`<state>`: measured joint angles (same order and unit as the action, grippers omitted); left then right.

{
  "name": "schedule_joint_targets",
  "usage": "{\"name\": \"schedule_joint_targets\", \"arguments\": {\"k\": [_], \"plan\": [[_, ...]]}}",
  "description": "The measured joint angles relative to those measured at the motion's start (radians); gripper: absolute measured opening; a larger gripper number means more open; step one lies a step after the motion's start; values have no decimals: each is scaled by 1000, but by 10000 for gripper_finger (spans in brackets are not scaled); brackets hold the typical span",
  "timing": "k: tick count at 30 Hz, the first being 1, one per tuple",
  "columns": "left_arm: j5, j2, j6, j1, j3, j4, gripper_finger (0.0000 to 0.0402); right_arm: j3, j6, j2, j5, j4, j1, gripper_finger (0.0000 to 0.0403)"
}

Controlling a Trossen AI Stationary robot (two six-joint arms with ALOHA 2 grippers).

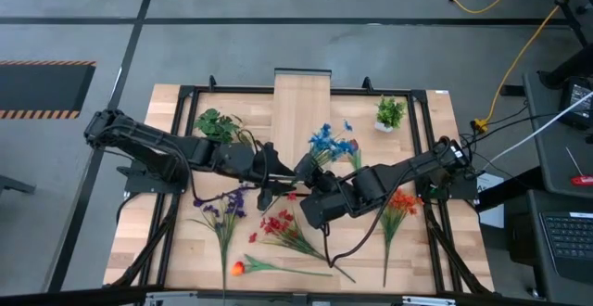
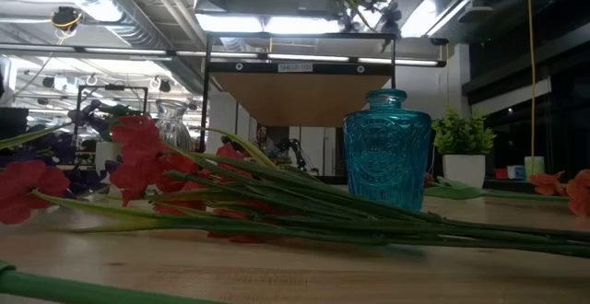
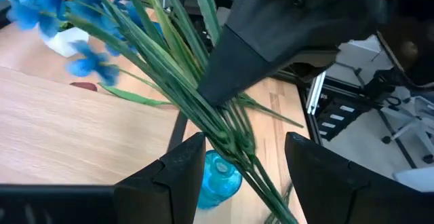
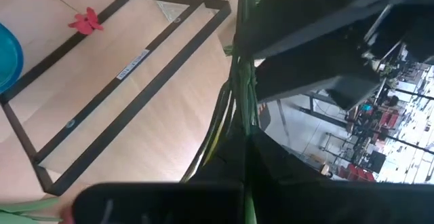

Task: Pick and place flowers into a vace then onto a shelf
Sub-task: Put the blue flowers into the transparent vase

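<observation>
My right gripper (image 1: 310, 169) is shut on a bunch of blue flowers (image 1: 329, 142), held in the air over the table's middle. My left gripper (image 3: 244, 176) stands open beside it, its two fingers on either side of the green stems (image 3: 203, 108); whether a finger touches them I cannot tell. Below the stems stands a blue glass vase (image 2: 387, 161). The shelf (image 1: 301, 102), a light-wood board on a black frame, stands at the far middle. Purple (image 1: 227, 209), red (image 1: 278, 224) and orange (image 1: 400, 204) flowers lie flat on the table. My right gripper pinches the blue flowers' stems (image 4: 241, 108) as a bundle between its two shut fingers, partway down from the blooms. The fingers lie across the stems. The bunch is lifted clear of the table and slants, blooms toward the far side, lower ends above the blue vase.
A clear glass vase (image 2: 171, 124) stands left of the shelf's frame. Leafy green plants stand at the far left (image 1: 218, 125) and far right (image 1: 390, 113). A single orange-red bloom on a stem (image 1: 239, 267) lies near the front edge.
</observation>
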<state>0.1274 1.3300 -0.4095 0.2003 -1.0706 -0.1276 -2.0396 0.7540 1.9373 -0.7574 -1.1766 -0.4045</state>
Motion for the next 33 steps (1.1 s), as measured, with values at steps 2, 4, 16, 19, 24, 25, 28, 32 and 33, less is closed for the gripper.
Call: {"name": "schedule_joint_targets", "arguments": {"k": [2, 4, 16, 19, 24, 25, 28, 32, 33], "plan": [[-15, 0, 0, -14, 0, 0, 196, 0, 12, 0, -1, 15, 3, 0], [-27, 0, 0, -25, 0, 0, 192, 0, 27, 0, -1, 27, 4, 0], [-108, 0, 0, -60, 0, -4, 122, 0, 69, 0, -1, 57, 3, 0], [-104, 0, 0, -59, 0, -9, 96, 0, 68, 0, -2, 56, 3, 0], [-96, 0, 0, -60, 0, -29, 43, 0, 66, 0, -1, 59, 3, 1], [-89, -1, 0, -60, 0, -35, 33, 0, 62, 0, 0, 60, 3, 3], [-47, -1, 3, -59, 0, -52, 14, 0, 47, 0, 1, 64, 4, 18], [-3, -1, 5, -59, 1, -69, 13, 0, 44, 0, -3, 62, 3, 41], [9, -1, 5, -59, 1, -70, 12, 0, 44, 0, -2, 61, 3, 47]]}}
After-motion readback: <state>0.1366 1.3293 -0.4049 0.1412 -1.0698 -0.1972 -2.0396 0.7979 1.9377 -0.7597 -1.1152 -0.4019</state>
